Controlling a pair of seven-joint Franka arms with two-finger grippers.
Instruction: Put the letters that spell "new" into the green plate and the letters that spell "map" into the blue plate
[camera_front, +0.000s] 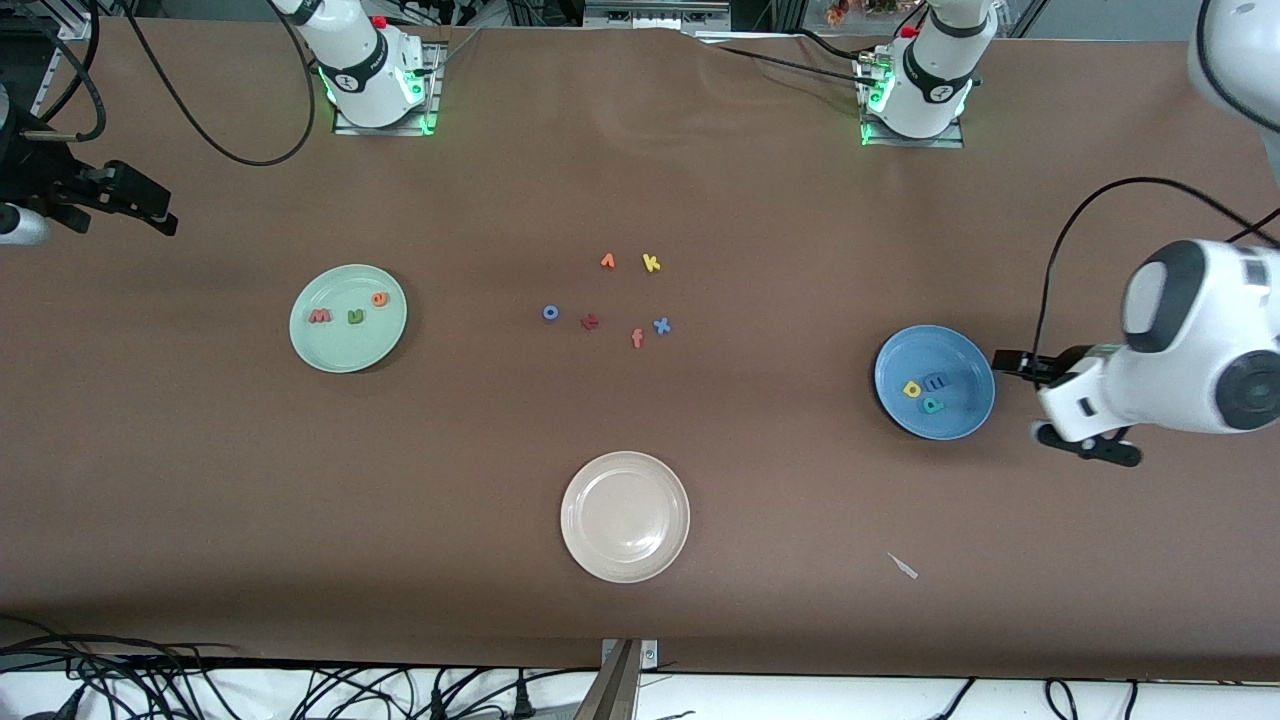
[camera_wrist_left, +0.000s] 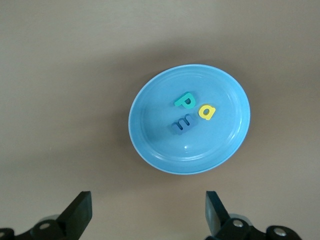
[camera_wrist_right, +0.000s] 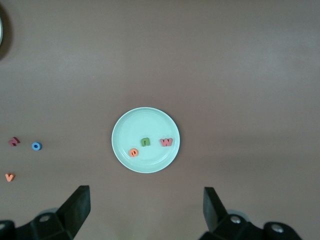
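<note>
**Both words sat in their plates, my grippers empty**

My left gripper (camera_wrist_left: 146, 215) hung in the air beside the blue plate (camera_front: 965, 415), toward my left arm's end of the table, its fingers (camera_wrist_left: 80, 212) spread wide with nothing between them. In my left wrist view the plate lay just past the fingertips, with bare table between. Inside the plate lay the teal "p" (camera_wrist_left: 185, 100), the yellow "a" (camera_wrist_left: 207, 112) and the blue "m" (camera_wrist_left: 182, 123), clustered close together near the middle, the "m" and "p" touching or nearly so.

My right gripper (camera_wrist_right: 145, 210) waited up high at my right arm's end of the table, near the edge of the front view, also spread and empty. The green plate (camera_front: 345, 355) sat well apart from it on the table. It carried the pinkish-red "w" (camera_front: 320, 316), the green "n" (camera_front: 355, 317) and the orange "e" (camera_front: 379, 298) in a loose row, each apart from the next.

Between the two plates, mid-table, stray letters lay scattered: an orange letter (camera_front: 607, 261), a yellow "k" (camera_front: 651, 262), a blue ring-shaped letter (camera_front: 550, 313), a dark red letter (camera_front: 590, 322), an orange "f" (camera_front: 637, 339) and a blue "x" (camera_front: 661, 325). A cream-white plate (camera_front: 580, 545) sat nearer the front camera than these, with nothing in it.
</note>
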